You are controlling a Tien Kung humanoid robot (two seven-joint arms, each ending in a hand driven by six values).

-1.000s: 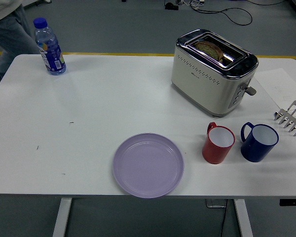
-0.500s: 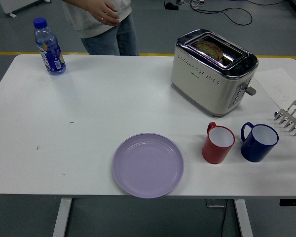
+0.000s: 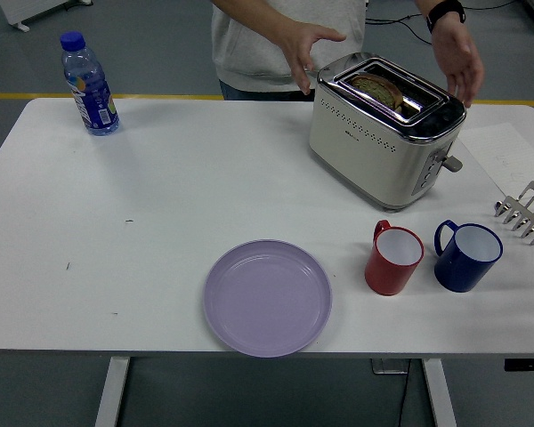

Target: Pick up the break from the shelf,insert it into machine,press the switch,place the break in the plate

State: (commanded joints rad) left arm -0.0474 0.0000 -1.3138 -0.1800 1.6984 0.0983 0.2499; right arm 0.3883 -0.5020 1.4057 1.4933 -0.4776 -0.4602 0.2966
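A: Bread slice [image 3: 380,90] sunk in toaster [image 3: 384,129], upper right. Probably light, crumbly, maybe hot.

B: Best pinched gently by top crust. No robot hand visible; person's hands [image 3: 307,52] hovering spread beside toaster. Plate [image 3: 267,298] waiting, lower centre.

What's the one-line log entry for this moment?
robot hands: out of view | bread: in toaster slot | person's hands: reaching either side of toaster | purple plate: holds nothing
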